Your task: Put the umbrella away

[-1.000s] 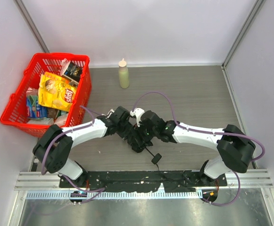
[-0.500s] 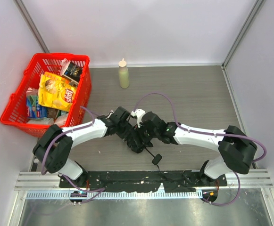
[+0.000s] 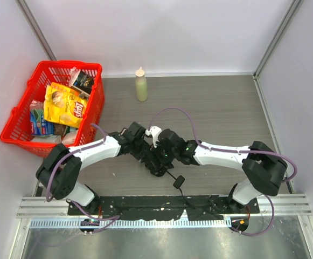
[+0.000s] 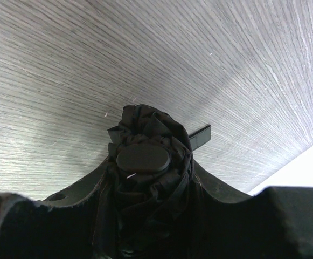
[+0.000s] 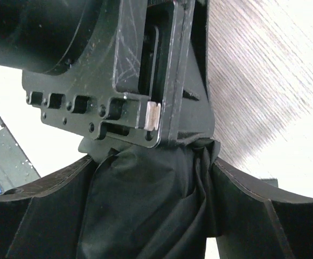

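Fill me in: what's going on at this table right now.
Both arms meet mid-table over the black umbrella. The left gripper is clamped on its bunched fabric. The right gripper brackets the fabric from the other side; whether it squeezes is unclear. The handle lies on the table, nearer the bases. The red basket stands off to the left.

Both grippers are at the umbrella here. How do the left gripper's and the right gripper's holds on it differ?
The left gripper clamps the umbrella at its bunched end, the round cap showing; the right gripper closes around a broader fold of fabric. The left gripper's jaws stand narrower, the right gripper's wider. Shared: black umbrella fabric fills the gap in both grippers.
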